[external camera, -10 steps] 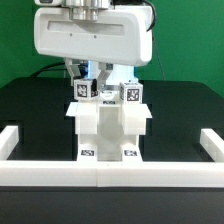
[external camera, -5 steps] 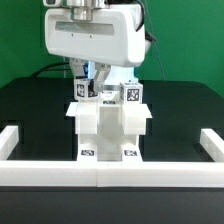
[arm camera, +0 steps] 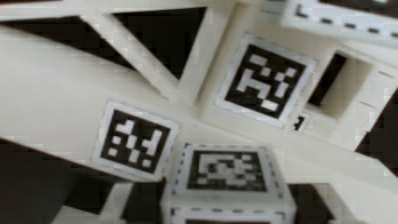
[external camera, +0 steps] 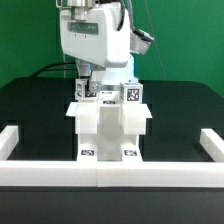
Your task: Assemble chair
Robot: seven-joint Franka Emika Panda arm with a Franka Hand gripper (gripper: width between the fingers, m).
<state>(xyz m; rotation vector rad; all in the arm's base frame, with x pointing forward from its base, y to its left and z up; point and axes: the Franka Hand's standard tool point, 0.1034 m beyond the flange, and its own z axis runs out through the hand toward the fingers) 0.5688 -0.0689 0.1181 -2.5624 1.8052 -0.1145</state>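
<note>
Chair (external camera: 108, 125): chunky white plastic, matte, built of squared blocks; it stands at the centre of the exterior view, its base against the front rail.
Tags: black-and-white square markers on the chair's top blocks and low on its front faces; in the wrist view three fill the frame, on flat white faces (arm camera: 267, 80).
Gripper (external camera: 93, 82): hangs just above the chair's upper blocks, in the upper middle of the frame; its fingers are partly open and most likely grip something.
Arm housing (external camera: 95, 40): smooth, rounded white casing.
Table (external camera: 35, 105): flat matte black.
Rail (external camera: 60, 172): white, square-edged, bordering the table.
Backdrop (external camera: 20, 40): plain green.
</note>
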